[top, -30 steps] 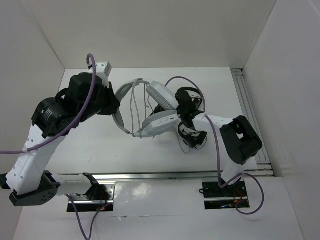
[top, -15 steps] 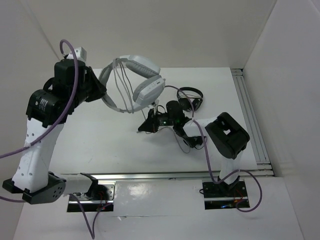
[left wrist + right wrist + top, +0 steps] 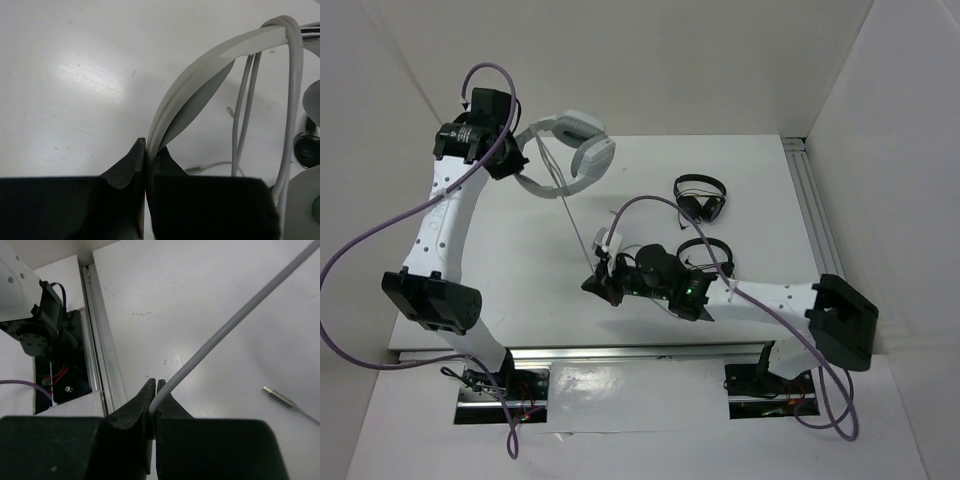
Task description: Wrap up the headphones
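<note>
One pair of large light grey headphones [image 3: 570, 150] is held up off the counter [image 3: 520, 270] at its far left, near the back wall. The left arm [image 3: 440, 215] reaches up to them. From above, its jaws can be seen at the headband. The left wrist camera shows them pressed together on the thin edge of the wide headband [image 3: 200, 65], which curves up and away to the right. Loops of thin grey cable [image 3: 290, 75] pass over the top of the headband there. The earcups are cut off at the right edge of that view, showing only as grey slivers.

From the headphones, a single strand of cable [image 3: 578, 225] runs straight and taut down toward the near middle of the counter. It ends at the right arm [image 3: 770, 295], which lies low and stretched leftward. The right wrist camera shows those jaws clamped on the cable [image 3: 235, 320], with its lower end hidden between them. Just beside them on the counter lies a small metal plug [image 3: 279, 396]; its thin wire runs out of the picture.

Two small black headsets sit on the right half of the counter. One [image 3: 700, 195] lies in the open. The other [image 3: 705, 255] is partly covered by the right arm. A metal rail [image 3: 102, 355] lines the counter's near edge.
</note>
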{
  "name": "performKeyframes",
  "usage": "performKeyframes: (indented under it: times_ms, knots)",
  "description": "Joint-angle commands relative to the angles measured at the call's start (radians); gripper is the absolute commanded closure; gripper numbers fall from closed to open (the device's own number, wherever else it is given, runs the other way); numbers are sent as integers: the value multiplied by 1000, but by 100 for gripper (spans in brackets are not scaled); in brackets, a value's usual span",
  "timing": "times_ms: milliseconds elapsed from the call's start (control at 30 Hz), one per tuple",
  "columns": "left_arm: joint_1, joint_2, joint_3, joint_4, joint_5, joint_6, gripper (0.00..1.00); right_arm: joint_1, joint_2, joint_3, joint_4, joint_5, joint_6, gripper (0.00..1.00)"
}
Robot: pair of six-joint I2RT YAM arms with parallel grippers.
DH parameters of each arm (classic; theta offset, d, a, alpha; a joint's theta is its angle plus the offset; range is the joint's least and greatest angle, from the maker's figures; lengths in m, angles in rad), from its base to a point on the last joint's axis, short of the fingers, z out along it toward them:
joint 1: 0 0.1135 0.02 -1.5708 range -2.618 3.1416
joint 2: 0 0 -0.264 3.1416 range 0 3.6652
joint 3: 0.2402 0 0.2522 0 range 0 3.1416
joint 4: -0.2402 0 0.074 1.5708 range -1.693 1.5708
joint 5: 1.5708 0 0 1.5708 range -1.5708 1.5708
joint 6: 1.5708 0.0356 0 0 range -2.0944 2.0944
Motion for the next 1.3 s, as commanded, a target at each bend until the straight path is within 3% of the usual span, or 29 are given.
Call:
performKeyframes:
  times_ms: [0,167,200,333,367,467,567,633,700,867,1133,1200,1233,1267]
  knots:
    - [48,-25,-72,156,-95,-3,100,98,-104,72,-303,307,-152,100]
    - [3,-34,-287,219,-35,104,100,170,-141,203,-518,657,-279,100]
    - [2,-34,-306,228,-35,131,100,170,-141,204,-548,658,-279,100]
    - [-99,-34,-424,213,-135,207,100,181,-130,328,-658,898,-394,100]
    - [-132,-45,-448,213,-145,228,100,181,-117,343,-659,1023,-461,100]
    - [-217,-94,-536,213,-155,239,100,181,-86,379,-547,1266,-653,100]
    - [-315,-142,-616,213,-155,248,100,112,-77,379,-277,1347,-831,97]
    - [-364,-195,-672,213,-175,248,100,45,-77,379,-208,1347,-905,92]
    - [-431,-241,-708,224,-201,238,100,0,-86,403,-223,1260,-870,87]
    - [-522,-453,-801,294,-100,285,100,-157,-118,428,-329,986,-682,87]
    - [-627,-516,-789,204,-17,336,100,-292,-109,524,-369,736,-599,87]
    - [-642,-516,-771,161,-17,325,100,-316,-97,543,-379,684,-585,92]
    - [-656,-516,-759,161,-17,325,100,-327,-88,555,-379,684,-571,100]
    - [-656,-516,-739,146,-17,325,100,-327,-74,564,-395,664,-571,100]
